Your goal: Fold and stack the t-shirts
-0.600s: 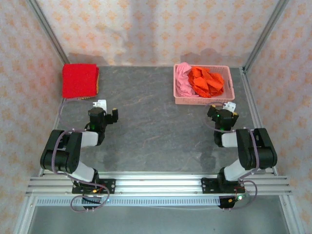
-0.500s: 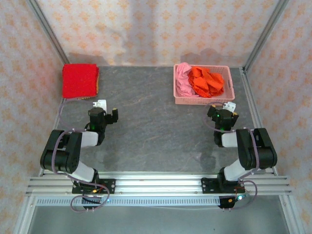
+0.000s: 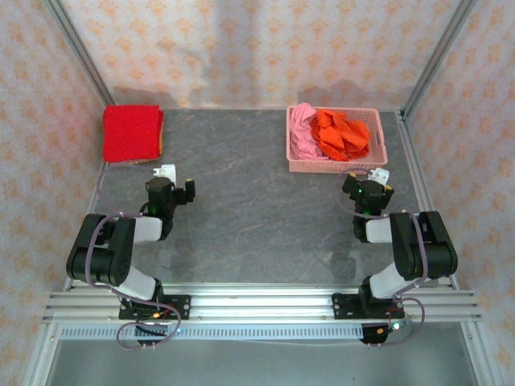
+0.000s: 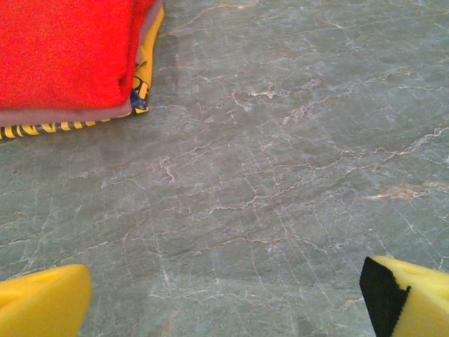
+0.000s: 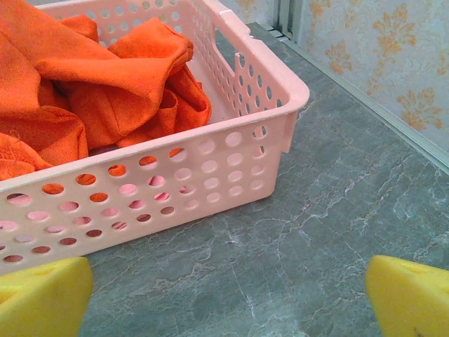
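A folded red t-shirt [image 3: 132, 133] lies at the back left on top of a small stack; in the left wrist view the red t-shirt [image 4: 66, 53] rests on a greyish layer and a yellow-and-black striped one. An orange t-shirt [image 3: 340, 134] lies crumpled in the pink basket [image 3: 378, 154], and it shows close up as the orange t-shirt [image 5: 91, 84] in the right wrist view. My left gripper [image 3: 177, 178] [image 4: 224, 298] is open over bare table just short of the stack. My right gripper [image 3: 366, 178] [image 5: 224, 298] is open, just in front of the basket's wall [image 5: 210, 168].
A pink cloth [image 3: 303, 133] fills the basket's left end. The grey marbled tabletop [image 3: 249, 201] spreads between the arms. Patterned walls and metal frame posts [image 3: 434, 56] close in the back and sides.
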Controlling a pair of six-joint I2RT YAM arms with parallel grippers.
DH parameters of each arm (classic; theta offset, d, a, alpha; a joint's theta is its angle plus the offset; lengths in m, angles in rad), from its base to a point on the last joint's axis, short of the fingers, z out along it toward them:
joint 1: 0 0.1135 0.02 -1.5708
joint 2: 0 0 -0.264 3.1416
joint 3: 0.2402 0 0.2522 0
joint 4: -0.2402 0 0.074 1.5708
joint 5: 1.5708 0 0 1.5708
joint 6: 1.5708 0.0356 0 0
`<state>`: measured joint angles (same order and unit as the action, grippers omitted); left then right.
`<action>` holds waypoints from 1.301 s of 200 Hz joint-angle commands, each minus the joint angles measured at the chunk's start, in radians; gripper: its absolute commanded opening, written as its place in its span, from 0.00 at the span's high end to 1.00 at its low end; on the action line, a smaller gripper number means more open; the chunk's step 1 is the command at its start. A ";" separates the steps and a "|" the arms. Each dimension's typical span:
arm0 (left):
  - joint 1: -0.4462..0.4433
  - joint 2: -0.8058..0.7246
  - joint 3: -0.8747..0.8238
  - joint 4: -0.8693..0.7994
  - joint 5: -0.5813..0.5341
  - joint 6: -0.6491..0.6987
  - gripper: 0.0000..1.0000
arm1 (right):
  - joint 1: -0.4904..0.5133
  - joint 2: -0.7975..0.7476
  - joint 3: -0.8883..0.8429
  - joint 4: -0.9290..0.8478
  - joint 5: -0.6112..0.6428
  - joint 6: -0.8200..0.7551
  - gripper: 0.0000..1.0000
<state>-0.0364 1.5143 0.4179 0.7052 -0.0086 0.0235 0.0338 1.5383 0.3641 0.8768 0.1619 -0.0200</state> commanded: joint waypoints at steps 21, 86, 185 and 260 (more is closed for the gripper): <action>0.007 -0.017 0.015 0.026 -0.022 -0.006 0.00 | 0.005 0.006 0.007 0.036 0.025 0.011 0.01; -0.010 -0.091 0.086 -0.158 -0.001 0.028 0.00 | 0.005 -0.005 -0.016 0.073 0.001 0.002 0.01; -0.350 -0.453 0.193 -0.475 0.111 0.169 0.00 | 0.040 -0.480 0.169 -0.553 -0.067 -0.049 0.01; -0.632 -0.403 0.266 -0.510 0.171 0.199 0.00 | 0.308 -0.103 0.722 -1.060 0.037 0.051 0.01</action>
<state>-0.6243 1.0897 0.6460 0.2310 0.1364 0.1925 0.2844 1.2774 0.9276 0.0738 0.1463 -0.0525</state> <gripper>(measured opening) 0.998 0.993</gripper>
